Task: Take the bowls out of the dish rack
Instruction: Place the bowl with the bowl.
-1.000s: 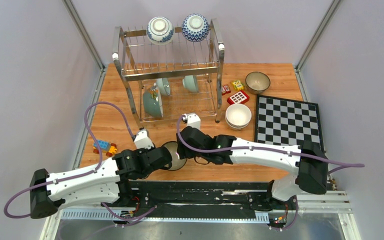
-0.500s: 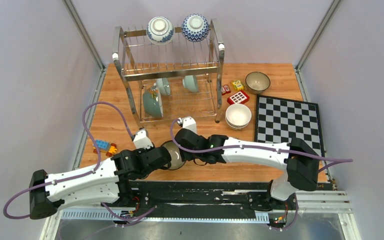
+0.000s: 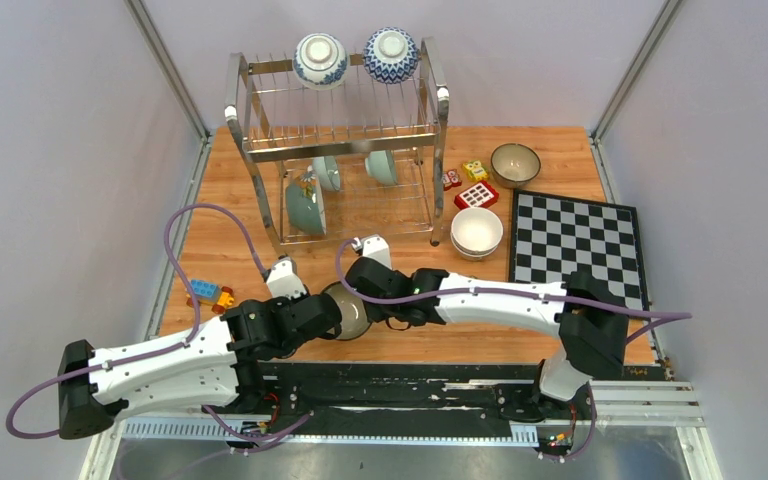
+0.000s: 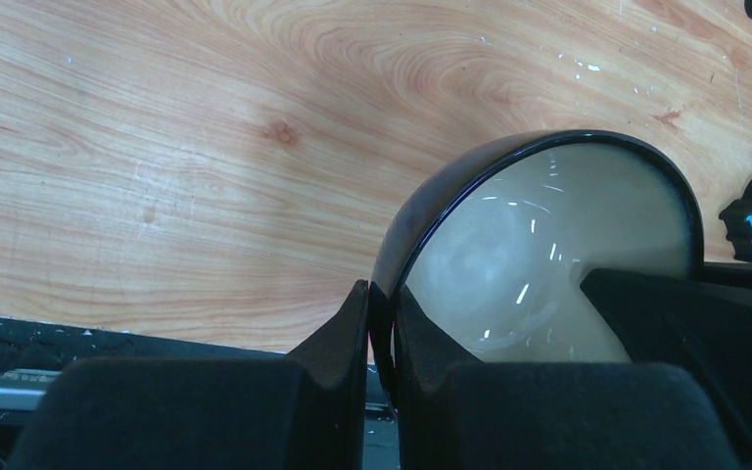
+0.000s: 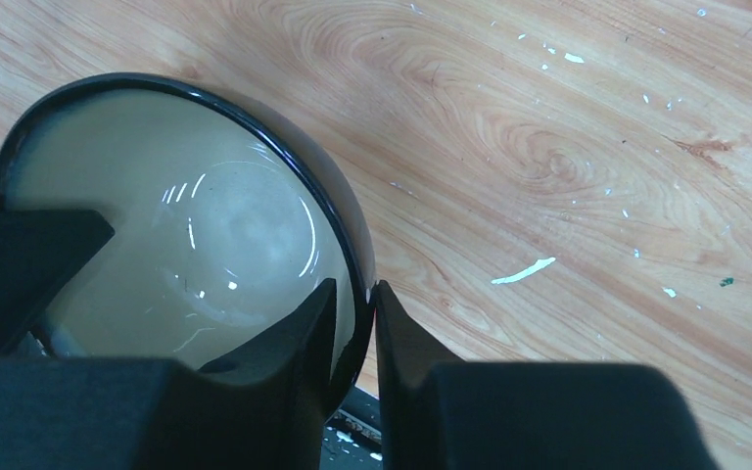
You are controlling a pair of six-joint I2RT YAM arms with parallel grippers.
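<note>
A dark brown bowl [image 3: 349, 311] with a cream inside hangs tilted just above the table's near edge, between my two grippers. My left gripper [image 4: 382, 292] is shut on its rim, one finger inside and one outside the bowl [image 4: 548, 245]. On the opposite rim my right gripper [image 5: 354, 289] is closing around the bowl's [image 5: 186, 215] wall. The dish rack [image 3: 438, 100] stands at the back. Two blue-and-white bowls [image 3: 320, 58] [image 3: 391, 54] sit on its top tier. Three celadon bowls [image 3: 305, 208] stand below.
A stack of white bowls [image 3: 477, 231] and a brown bowl [image 3: 515, 163] sit right of the rack. A chessboard [image 3: 577, 243] lies at the right. Toy blocks [image 3: 476, 186] lie by the rack, and more toy blocks [image 3: 210, 293] at the left edge.
My right gripper has come down onto the dark bowl and its jaws have almost come together on the rim. The left gripper has kept its hold.
</note>
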